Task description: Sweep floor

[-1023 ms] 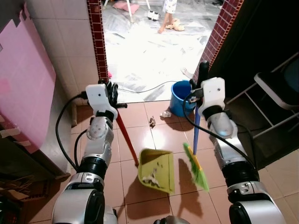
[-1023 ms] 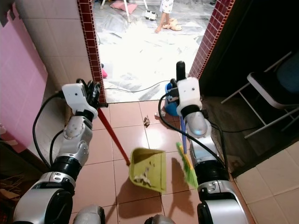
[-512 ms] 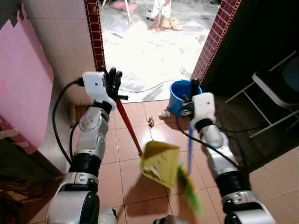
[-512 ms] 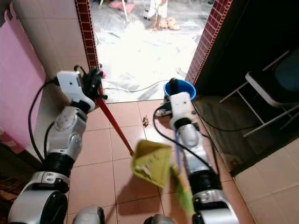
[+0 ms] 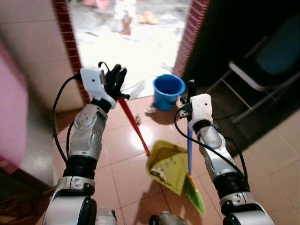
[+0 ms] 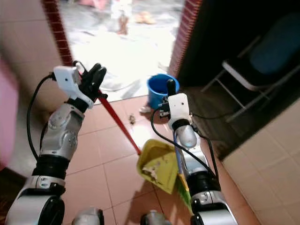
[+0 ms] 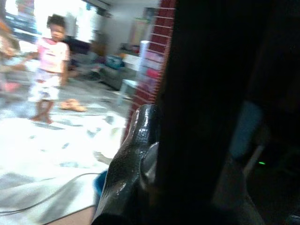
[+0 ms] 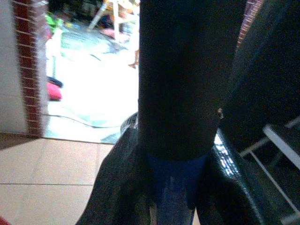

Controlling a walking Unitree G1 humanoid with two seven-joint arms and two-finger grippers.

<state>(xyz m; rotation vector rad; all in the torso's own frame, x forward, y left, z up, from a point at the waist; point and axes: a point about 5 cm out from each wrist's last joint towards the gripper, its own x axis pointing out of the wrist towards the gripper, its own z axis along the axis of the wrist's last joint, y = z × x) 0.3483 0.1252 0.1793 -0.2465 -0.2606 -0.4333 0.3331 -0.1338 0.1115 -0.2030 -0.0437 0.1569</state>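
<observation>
You have open tiled floor toward the bright doorway, with the round blue plastic bucket [image 5: 168, 90] at the brick edge. Your left gripper [image 5: 115, 80] is clamped on the long red dustpan handle [image 5: 134, 125], slanting down to the yellow-green plastic dustpan [image 5: 168, 161]. Your right gripper [image 5: 190, 89] grips the blue-handled green broom [image 5: 191, 164], nearly upright, bristles touching the dustpan. Since before, the broom came closer to the pan.
</observation>
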